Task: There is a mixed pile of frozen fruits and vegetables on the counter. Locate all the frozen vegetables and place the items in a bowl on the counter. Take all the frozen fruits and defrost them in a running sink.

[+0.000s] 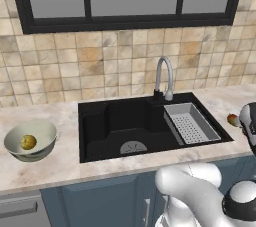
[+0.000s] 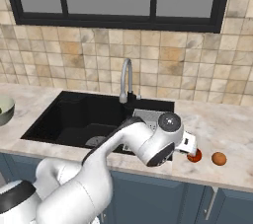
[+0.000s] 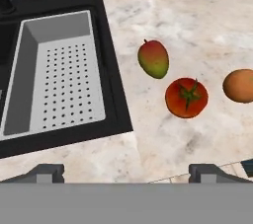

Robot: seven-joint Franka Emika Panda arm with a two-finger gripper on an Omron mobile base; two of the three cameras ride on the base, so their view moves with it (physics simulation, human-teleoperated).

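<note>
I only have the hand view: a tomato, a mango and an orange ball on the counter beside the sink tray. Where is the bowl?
Observer: The bowl sits on the counter left of the sink, on the opposite side from your three pieces.
Operator: Is anything in it yet?
Observer: Yes, one yellowish-green piece lies inside it.
Operator: Is the tap running?
Observer: No stream shows under the faucet; its spout hangs over the basin beside the tray.
</note>
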